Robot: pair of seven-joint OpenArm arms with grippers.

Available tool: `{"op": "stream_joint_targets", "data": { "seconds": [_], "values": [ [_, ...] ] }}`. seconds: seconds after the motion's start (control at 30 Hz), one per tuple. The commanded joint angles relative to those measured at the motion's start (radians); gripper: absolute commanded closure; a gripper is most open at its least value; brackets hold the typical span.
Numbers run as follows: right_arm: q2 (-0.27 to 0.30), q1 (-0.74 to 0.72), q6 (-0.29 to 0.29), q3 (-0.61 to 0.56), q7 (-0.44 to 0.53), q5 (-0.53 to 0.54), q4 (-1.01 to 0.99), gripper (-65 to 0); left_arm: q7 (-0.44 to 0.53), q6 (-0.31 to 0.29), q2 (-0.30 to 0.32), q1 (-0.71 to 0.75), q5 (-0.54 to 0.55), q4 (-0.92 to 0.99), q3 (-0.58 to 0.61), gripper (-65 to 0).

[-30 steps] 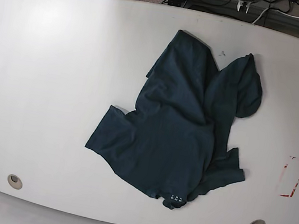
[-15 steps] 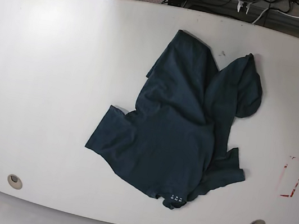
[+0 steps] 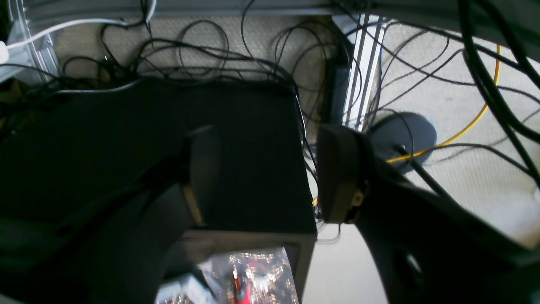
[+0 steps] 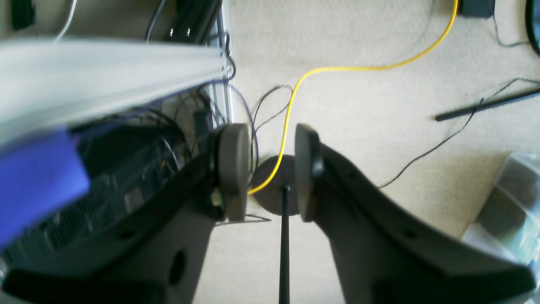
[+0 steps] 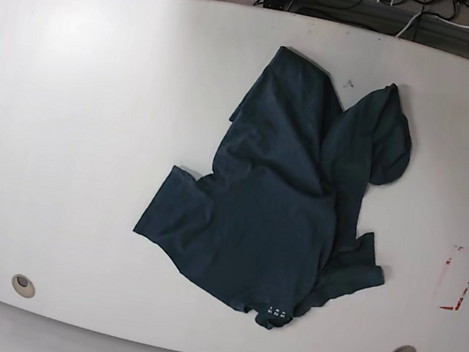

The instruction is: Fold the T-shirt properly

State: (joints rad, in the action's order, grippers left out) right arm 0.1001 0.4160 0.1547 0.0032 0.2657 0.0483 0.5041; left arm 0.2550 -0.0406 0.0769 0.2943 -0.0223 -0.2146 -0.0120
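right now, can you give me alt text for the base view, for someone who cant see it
A dark teal T-shirt lies crumpled and unfolded on a white table, right of centre, with a small white tag mark at its near edge. No robot arm is over the table.

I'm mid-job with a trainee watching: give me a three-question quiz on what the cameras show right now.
1. True or false: the T-shirt lies neatly folded on the table.
2. Which holds cloth? A) the left hand B) the right hand C) neither
3. Fill in: the small white tag mark sits at the shirt's ____ edge in the base view.

Key:
1. False: it lies crumpled, parts lapped over each other.
2. C: both hands are open and empty, over the floor and its cables.
3. Near (bottom).
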Motion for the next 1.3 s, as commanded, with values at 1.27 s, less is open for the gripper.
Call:
{"op": "stream_joint_targets", "data": {
  "seconds": [1.27],
  "values": [
    [0.005, 0.788, -0.005, 0.048, -0.081, 0.167, 1.230, -17.4, -0.036, -0.002, 0.071, 0.905, 0.038, -1.500, -0.214, -32.8]
  ]
}}
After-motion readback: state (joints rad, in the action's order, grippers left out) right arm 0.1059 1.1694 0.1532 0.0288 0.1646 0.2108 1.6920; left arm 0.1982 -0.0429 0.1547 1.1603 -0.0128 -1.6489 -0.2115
